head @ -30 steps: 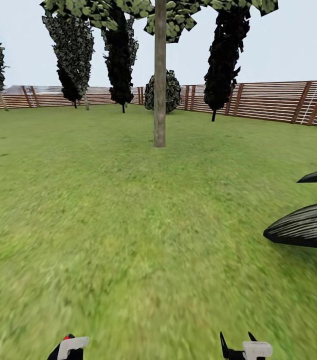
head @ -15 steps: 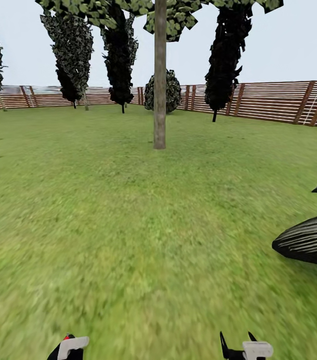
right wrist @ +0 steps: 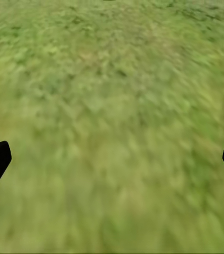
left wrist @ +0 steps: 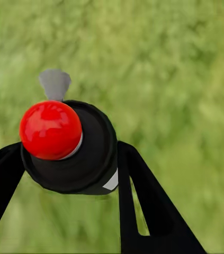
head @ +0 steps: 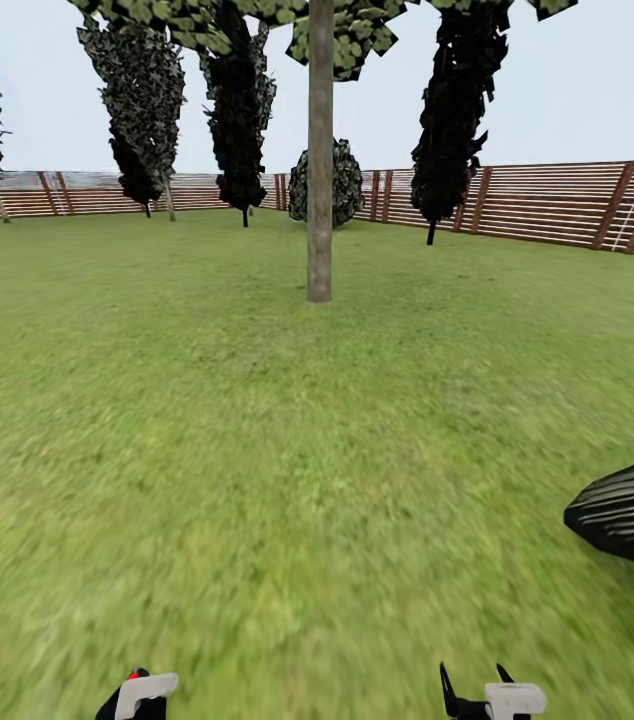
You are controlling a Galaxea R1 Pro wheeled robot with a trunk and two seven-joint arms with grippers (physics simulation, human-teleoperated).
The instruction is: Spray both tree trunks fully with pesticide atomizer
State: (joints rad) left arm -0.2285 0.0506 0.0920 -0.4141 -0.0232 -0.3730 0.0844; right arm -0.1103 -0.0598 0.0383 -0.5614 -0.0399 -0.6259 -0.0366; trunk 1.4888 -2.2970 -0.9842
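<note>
A: Where's the sprayer?

B: In the left gripper [left wrist: 72,159] — its jaws are clamped on the black body of the atomizer [left wrist: 69,145], the red cap facing the wrist camera and a grey nozzle poking out beyond it. In the head view the left gripper sits low at the bottom edge.

A: And the right gripper [right wrist: 112,153]?

B: Jaws wide apart, nothing between them but lawn [right wrist: 112,95].

A: So what's the step?

B: Getting to the tree, I'd judge. The trunk [head: 320,160] stands straight ahead, well apart from the robot, with open grass between and the fence [head: 557,205] behind it.

A: How to do it well?

B: Keep the trunk centred and roll in close enough for the spray to reach — then stop square to it. Mind the dark leaf [head: 627,515] on the right. Point the nozzle at the bark, and work the whole trunk.
</note>
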